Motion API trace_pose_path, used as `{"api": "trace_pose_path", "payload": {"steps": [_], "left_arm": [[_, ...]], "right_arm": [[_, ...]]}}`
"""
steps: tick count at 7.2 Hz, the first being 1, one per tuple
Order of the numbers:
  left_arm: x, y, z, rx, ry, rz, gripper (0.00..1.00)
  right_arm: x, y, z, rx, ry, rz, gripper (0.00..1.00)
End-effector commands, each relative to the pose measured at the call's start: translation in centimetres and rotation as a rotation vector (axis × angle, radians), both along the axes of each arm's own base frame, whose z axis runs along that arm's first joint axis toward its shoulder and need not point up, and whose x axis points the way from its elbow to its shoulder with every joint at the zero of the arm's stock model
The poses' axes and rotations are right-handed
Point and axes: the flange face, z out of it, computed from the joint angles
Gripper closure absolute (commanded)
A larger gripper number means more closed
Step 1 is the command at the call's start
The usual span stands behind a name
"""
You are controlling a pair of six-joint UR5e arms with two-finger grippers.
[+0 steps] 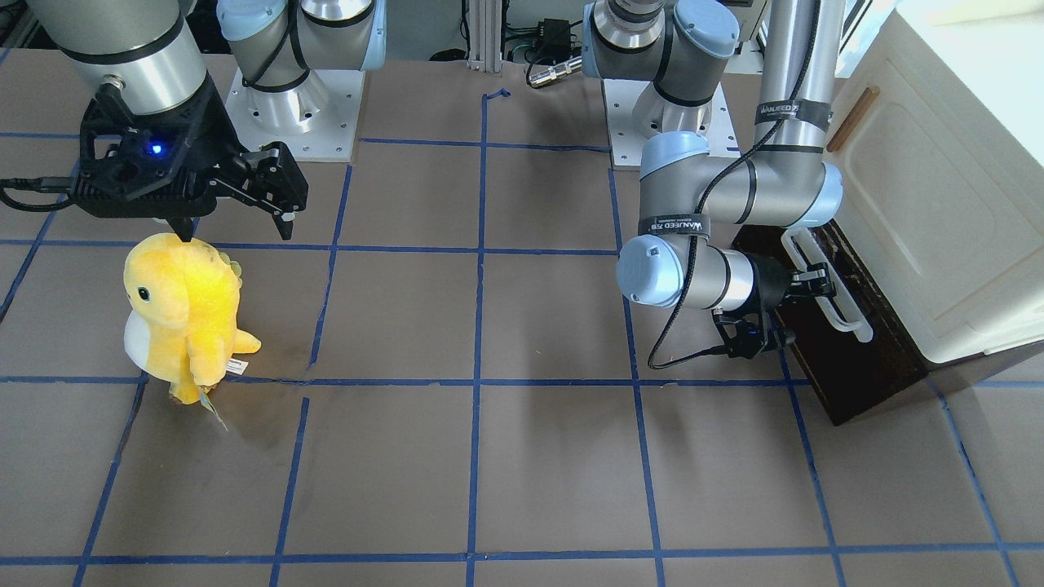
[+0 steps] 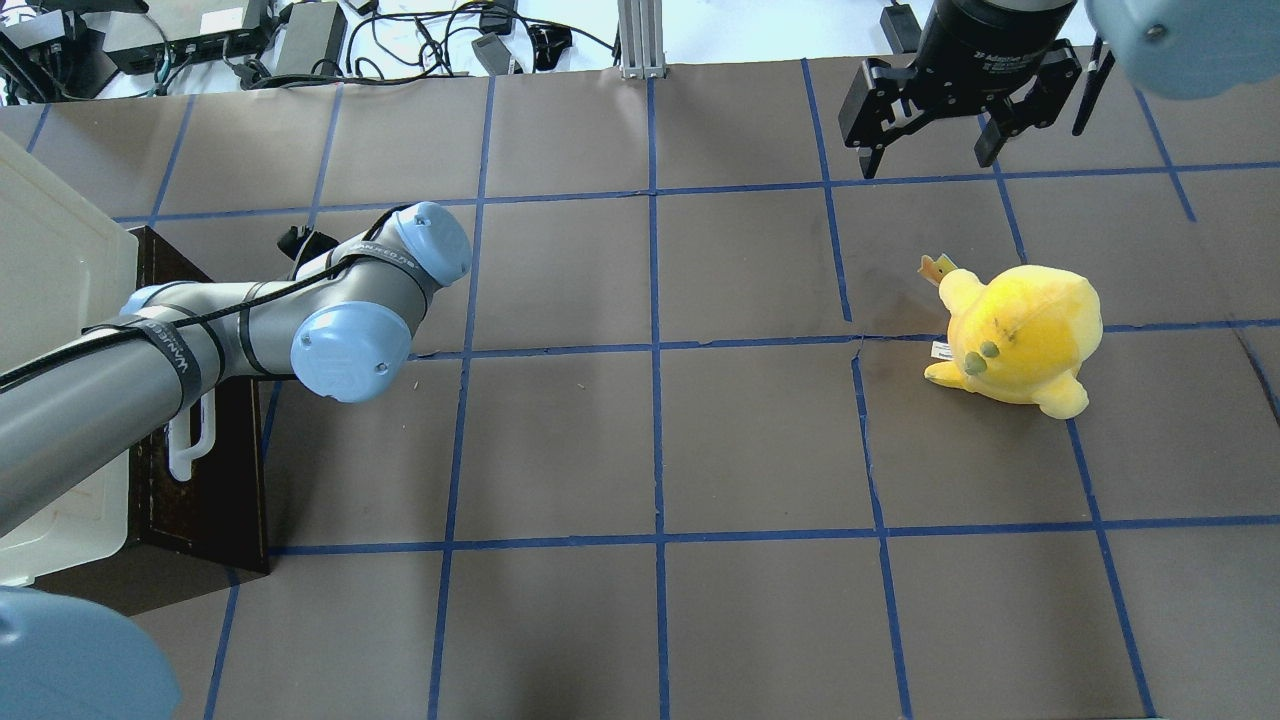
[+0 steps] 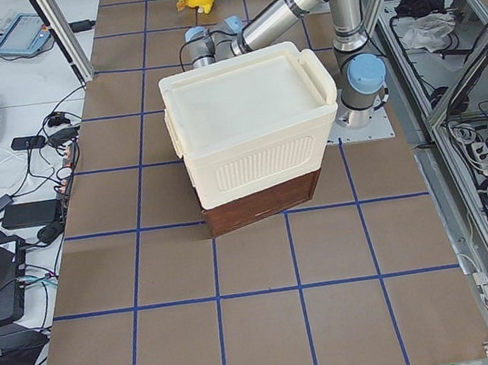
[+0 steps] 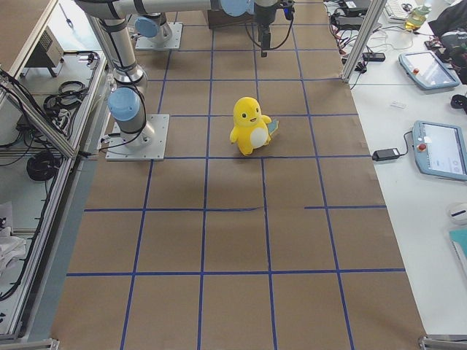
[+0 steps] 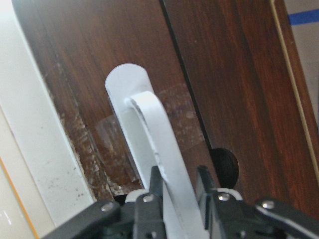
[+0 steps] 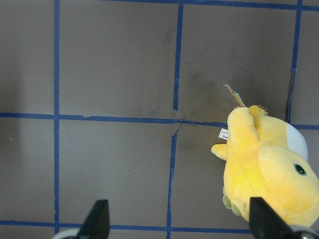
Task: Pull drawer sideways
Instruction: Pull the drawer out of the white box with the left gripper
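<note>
The drawer's dark brown front (image 1: 856,367) sits under the cream cabinet (image 1: 938,204) at the table's end. Its long white bar handle (image 1: 844,314) runs along the front. My left gripper (image 1: 816,285) is shut on this handle. In the left wrist view the fingers (image 5: 149,199) pinch the handle (image 5: 159,144) from both sides against the brown front (image 5: 89,50). From overhead the arm hides the gripper; the handle's end (image 2: 190,445) shows. No drawer sides or floor show. My right gripper (image 2: 925,160) is open and empty, high above the table.
A yellow plush toy (image 1: 183,314) stands on the brown table below my right gripper (image 1: 235,232); it also shows in the overhead view (image 2: 1020,335) and the right wrist view (image 6: 269,169). The cabinet door has a small brown handle (image 1: 852,118).
</note>
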Motion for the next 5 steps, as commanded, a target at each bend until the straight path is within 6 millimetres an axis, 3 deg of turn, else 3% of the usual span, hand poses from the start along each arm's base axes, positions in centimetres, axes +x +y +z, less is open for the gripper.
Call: {"api": "trace_pose_path", "payload": {"steps": [1, 5], "left_arm": [[-1.9, -0.2, 0.5, -0.012, 0.005, -0.037, 0.69], [-3.7, -0.1, 0.8, -0.018, 0.039, -0.053, 0.69]], "right_arm": [[0.0, 0.0, 0.0, 0.000, 0.000, 0.000, 0.00], [0.0, 0.0, 0.0, 0.000, 0.000, 0.000, 0.00]]}}
